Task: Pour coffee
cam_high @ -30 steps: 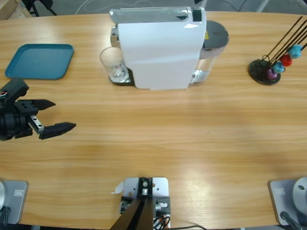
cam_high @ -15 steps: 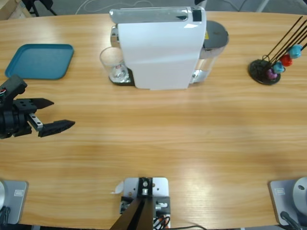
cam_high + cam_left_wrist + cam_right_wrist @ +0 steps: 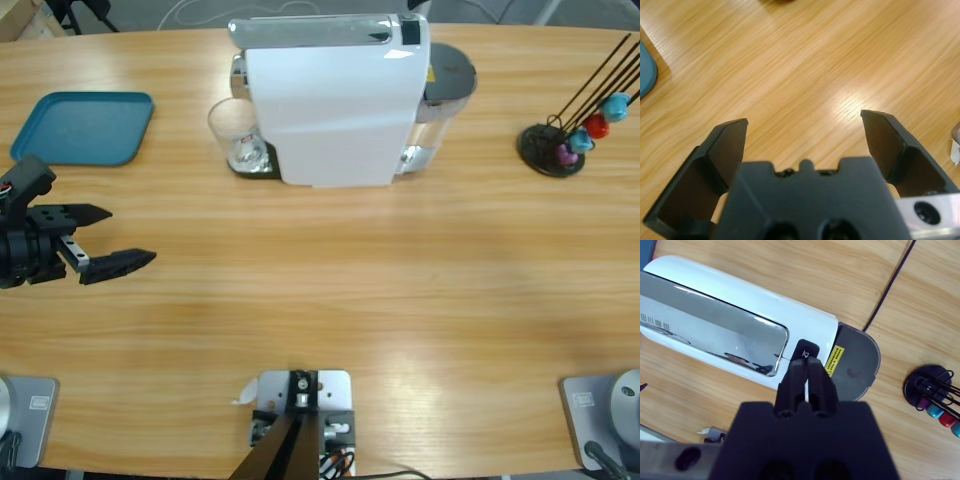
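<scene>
A white coffee machine (image 3: 335,100) with a chrome lid (image 3: 715,340) stands at the back middle of the table. A clear glass (image 3: 236,133) sits on its drip tray at the machine's left end. No coffee shows in it. My left gripper (image 3: 130,237) hovers open over bare wood near the table's left edge, well short of the glass, with nothing between its black fingers (image 3: 730,145). My right gripper (image 3: 807,371) is shut and empty, looking down on the machine from above, its tip over the black button (image 3: 805,350). The high view shows just its tip, at the top edge.
A teal tray (image 3: 85,127) lies at the back left, its edge also in the left wrist view (image 3: 645,75). A black capsule holder (image 3: 560,140) with coloured capsules stands at the back right (image 3: 932,390). The grey water tank (image 3: 450,70) is at the machine's right end.
The left gripper has drifted very slightly toward the left edge, still open. Nothing else has moved.
</scene>
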You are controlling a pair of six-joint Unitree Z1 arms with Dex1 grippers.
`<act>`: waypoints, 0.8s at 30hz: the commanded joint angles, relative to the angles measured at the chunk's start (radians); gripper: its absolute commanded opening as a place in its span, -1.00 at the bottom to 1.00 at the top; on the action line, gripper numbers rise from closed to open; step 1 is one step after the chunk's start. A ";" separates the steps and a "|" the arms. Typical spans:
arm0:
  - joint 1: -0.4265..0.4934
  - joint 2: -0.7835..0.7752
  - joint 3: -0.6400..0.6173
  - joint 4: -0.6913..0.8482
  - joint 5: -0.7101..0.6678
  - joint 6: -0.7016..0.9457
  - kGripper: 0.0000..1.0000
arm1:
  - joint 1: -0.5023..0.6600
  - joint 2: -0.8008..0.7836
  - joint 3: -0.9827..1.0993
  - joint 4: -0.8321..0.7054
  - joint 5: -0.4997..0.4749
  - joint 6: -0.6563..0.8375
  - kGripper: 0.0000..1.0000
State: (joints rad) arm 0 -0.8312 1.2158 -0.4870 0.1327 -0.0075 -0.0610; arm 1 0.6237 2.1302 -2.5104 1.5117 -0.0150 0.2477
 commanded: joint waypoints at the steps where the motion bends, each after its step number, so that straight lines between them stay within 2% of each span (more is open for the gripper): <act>1: 0.006 0.031 -0.001 -0.008 -0.009 -0.006 1.00 | -0.013 0.066 0.019 0.083 0.012 -0.013 -1.00; 24: 0.006 0.044 -0.001 -0.015 -0.009 -0.005 1.00 | -0.015 0.088 0.023 0.079 0.013 -0.025 -1.00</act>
State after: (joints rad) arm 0 -0.8312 1.2242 -0.4870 0.1300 -0.0087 -0.0610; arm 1 0.6194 2.1540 -2.5104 1.5117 -0.0084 0.2382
